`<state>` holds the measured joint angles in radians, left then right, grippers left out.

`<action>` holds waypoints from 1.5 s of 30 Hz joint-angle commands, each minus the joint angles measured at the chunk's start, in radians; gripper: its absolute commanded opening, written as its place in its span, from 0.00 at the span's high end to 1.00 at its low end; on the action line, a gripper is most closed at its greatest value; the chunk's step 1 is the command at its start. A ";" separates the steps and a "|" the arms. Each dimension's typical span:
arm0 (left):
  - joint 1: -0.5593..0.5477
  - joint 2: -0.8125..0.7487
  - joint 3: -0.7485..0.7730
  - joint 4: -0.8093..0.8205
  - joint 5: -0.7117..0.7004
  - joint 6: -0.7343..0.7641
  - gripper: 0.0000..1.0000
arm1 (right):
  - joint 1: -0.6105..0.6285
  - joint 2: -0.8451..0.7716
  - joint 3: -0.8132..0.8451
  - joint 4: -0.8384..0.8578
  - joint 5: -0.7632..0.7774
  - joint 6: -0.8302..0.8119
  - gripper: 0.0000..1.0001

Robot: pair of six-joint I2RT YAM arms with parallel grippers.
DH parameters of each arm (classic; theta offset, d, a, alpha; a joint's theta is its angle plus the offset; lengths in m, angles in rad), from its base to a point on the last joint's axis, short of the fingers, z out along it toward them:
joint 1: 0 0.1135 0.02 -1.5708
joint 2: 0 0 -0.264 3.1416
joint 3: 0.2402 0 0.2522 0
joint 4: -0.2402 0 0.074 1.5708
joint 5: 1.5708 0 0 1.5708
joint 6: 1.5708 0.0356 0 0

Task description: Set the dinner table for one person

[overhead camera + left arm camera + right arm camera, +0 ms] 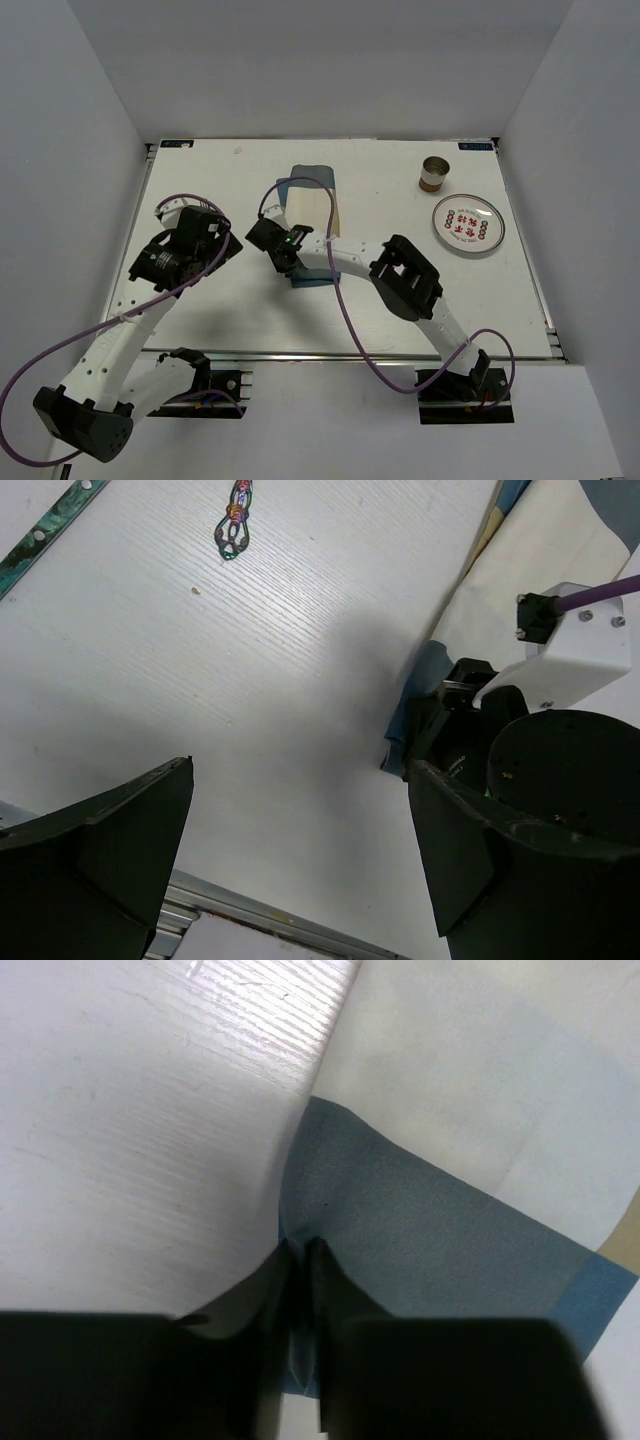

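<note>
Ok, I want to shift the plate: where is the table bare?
Bare: between placemat and cup, and the dinner table's near right corner below the plate. Crowded: the middle, where the right hand pinches the placemat, and the left, under the open left hand.

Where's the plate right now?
Top view: the patterned plate sits on the far right part of the dinner table, just nearer the robot than the small metal cup and not touching it.

— What's the placemat (430, 1230) made of?
— Matt cloth. My right gripper (301, 1255) is matt black plastic.
— And the dinner table (230, 185)?
— Smooth white top, faint wood grain, a slight sheen. There's a metal rail (220, 900) at its edge. The plate (468, 224) looks glossy.
</note>
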<state>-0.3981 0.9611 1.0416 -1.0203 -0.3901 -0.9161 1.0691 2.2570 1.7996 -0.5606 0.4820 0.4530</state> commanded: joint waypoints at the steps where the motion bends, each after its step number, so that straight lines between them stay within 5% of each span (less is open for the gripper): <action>1: 0.004 -0.005 -0.002 0.012 0.016 0.020 0.02 | 0.015 -0.031 0.035 -0.005 0.039 0.024 0.88; 3: 0.004 0.001 -0.002 0.015 0.023 0.025 0.02 | 0.015 -0.048 0.029 -0.001 0.047 0.026 1.00; 9: 0.004 0.022 -0.021 0.077 0.083 0.062 0.02 | 0.009 -0.157 -0.049 0.053 0.026 0.047 1.00; 16: 0.004 0.057 -0.080 0.259 0.209 0.075 0.02 | -0.061 -0.437 -0.387 0.283 -0.014 0.110 1.00; 31: -0.016 0.295 -0.110 0.491 0.359 0.066 0.02 | -0.429 -0.809 -0.910 0.381 -0.005 0.184 1.00; 38: -0.025 0.344 -0.091 0.514 0.376 0.066 0.02 | -0.472 -0.895 -0.959 0.505 -0.227 0.147 1.00; 45: -0.025 0.275 -0.074 0.437 0.275 0.004 0.02 | -0.420 -0.708 -0.797 0.656 -0.671 0.210 1.00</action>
<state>-0.4210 1.2987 0.9276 -0.5396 -0.0513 -0.8768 0.6167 1.4803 0.8986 -0.0475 0.0666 0.6285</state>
